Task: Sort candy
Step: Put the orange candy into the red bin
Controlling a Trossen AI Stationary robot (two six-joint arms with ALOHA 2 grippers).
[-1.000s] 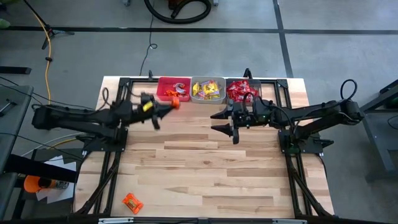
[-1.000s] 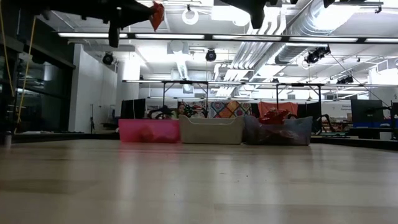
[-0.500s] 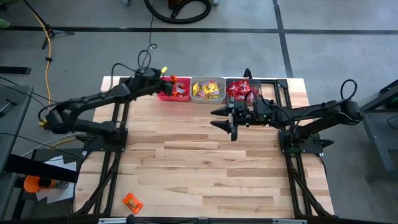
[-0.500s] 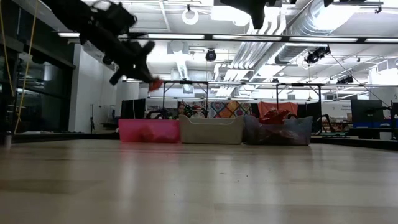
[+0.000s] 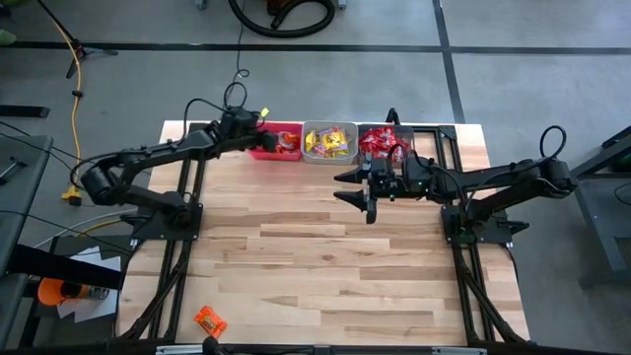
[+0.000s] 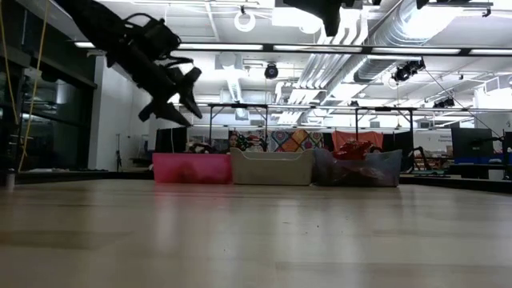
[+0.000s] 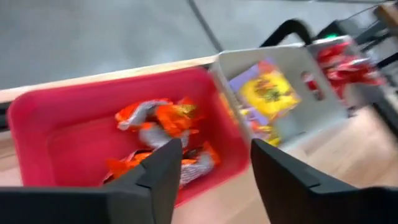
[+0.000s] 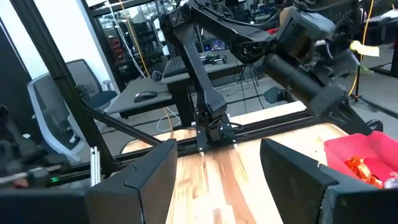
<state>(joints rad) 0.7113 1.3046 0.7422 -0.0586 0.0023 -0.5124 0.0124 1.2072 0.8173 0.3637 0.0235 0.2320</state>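
Left gripper (image 7: 211, 168) opened since; orange candy (image 7: 163, 118) below in red bin (image 7: 37, 118)

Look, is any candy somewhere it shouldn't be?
Yes. One orange candy lies alone at the table's near left corner, far from the three bins along the far edge. Every other candy seen sits inside a bin; the left claw hangs open over the red bin.

I see orange candy (image 7: 163, 118) in my red bin (image 7: 50, 140), yellow candy (image 7: 267, 90) in grey (purple-edged wrappers), pale striped table (image 5: 325, 256).
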